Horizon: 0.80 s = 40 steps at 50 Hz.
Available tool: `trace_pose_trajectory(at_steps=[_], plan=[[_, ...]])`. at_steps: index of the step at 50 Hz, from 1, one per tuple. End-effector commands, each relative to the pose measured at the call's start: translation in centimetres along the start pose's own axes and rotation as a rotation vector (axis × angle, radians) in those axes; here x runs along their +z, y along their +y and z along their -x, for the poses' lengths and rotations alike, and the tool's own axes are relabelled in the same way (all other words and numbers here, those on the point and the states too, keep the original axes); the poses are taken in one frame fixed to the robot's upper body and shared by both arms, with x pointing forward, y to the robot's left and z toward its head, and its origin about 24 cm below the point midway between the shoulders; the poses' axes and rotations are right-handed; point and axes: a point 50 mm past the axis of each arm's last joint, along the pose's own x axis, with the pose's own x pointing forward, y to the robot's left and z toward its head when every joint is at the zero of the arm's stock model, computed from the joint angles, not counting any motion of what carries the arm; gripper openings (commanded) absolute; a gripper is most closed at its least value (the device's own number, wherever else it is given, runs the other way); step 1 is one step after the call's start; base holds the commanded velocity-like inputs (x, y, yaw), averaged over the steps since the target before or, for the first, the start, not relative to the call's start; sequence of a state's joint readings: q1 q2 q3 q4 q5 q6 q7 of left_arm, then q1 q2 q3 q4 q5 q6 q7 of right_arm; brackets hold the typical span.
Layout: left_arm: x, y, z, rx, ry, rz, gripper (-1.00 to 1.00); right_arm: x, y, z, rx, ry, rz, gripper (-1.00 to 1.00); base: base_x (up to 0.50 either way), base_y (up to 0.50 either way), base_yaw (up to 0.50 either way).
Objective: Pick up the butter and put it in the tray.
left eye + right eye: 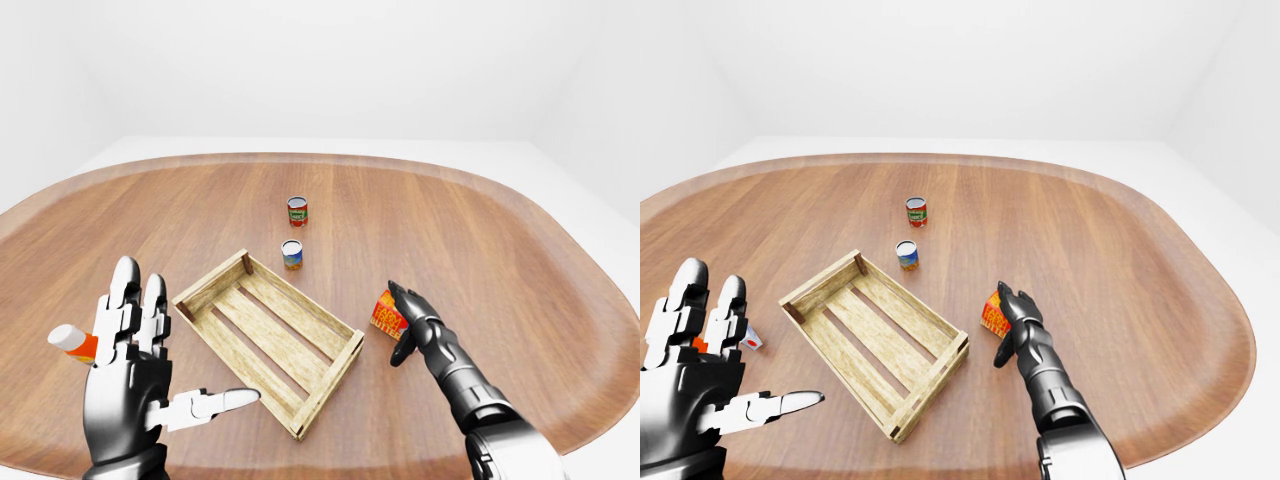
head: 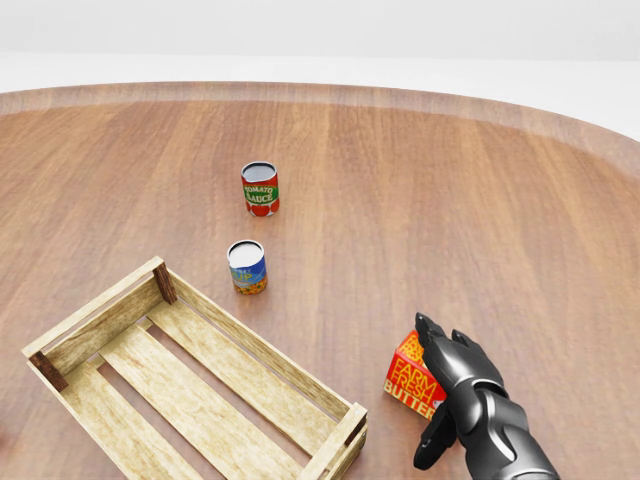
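Note:
The butter (image 2: 408, 378) is a red and orange box marked "Farm Fresh Butter", tilted on the wooden table at the lower right of the head view. My right hand (image 2: 440, 390) lies against its right side, fingers open over its top and thumb hanging below, not closed round it. The tray (image 2: 190, 385) is an empty slatted wooden crate to the left of the butter. In the left-eye view my left hand (image 1: 150, 370) is raised with fingers spread, holding nothing.
A tomato sauce can (image 2: 260, 188) and a blue-labelled can (image 2: 247, 267) stand above the crate in the head view. An orange and white bottle (image 1: 72, 342) lies behind my left hand. The round table's edge (image 1: 590, 300) curves at the right.

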State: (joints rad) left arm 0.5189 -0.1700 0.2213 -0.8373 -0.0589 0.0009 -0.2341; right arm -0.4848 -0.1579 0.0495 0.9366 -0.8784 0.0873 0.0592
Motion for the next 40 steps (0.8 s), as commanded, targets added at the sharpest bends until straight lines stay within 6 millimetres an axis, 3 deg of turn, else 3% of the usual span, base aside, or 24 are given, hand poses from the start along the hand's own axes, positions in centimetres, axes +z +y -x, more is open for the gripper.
trace_pose_trajectory(at_steps=[1,11,12,40], plan=[[-0.02,-0.01,0.0,-0.001,0.0,0.0,1.0,-2.59,4.97,1.11,0.166,0.084,-0.073,1.0,0.0,0.0,0.0],[-0.01,0.0,-0.01,-0.001,0.001,0.0,1.0,-2.76,4.7,1.03,0.153,0.092,-0.085,1.0,0.0,0.0,0.0],[0.0,0.01,-0.01,-0.001,0.001,0.0,1.0,-2.69,4.5,1.03,0.128,0.086,-0.071,-1.0,0.0,0.0,0.0],[-0.13,-0.03,-0.1,0.0,0.004,0.0,1.0,-2.9,4.85,1.26,0.148,0.085,-0.068,-1.0,0.0,0.0,0.0]])
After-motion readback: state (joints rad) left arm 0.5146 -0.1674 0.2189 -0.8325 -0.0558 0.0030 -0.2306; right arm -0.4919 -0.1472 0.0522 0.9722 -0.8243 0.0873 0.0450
